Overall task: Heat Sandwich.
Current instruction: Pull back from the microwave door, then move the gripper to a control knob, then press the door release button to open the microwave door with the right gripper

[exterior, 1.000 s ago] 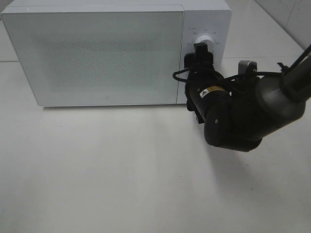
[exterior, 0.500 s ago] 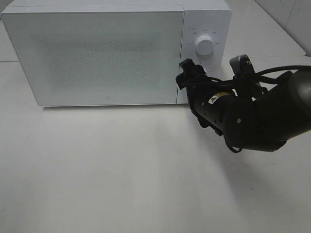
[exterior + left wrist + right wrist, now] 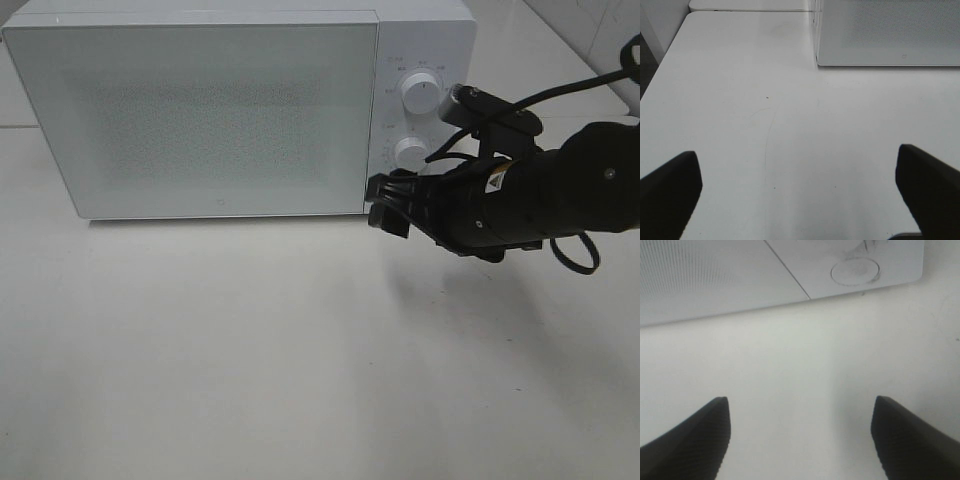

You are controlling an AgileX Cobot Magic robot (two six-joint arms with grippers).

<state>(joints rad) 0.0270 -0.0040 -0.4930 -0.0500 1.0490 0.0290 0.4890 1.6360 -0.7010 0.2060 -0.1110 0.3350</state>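
From the high camera, the microwave (image 3: 200, 110) stood with its door (image 3: 190, 60) closed on the white table (image 3: 250, 350). The right gripper (image 3: 388, 205) hung low at the microwave's front right corner, just below the lower knob (image 3: 410, 152), with the upper knob (image 3: 420, 93) above that. Its jaws were spread and empty.

The left wrist camera showed the left gripper (image 3: 797, 167) released too, with its fingers wide apart over bare table and nothing between them.

The right wrist camera looked past parted fingers at the door edge and the round push button (image 3: 855, 271).

The sandwich appeared in no view, and the frosted door hid whether it was inside. With the arm so close to the panel, a careless swing could nudge a knob and spoil the heating time.
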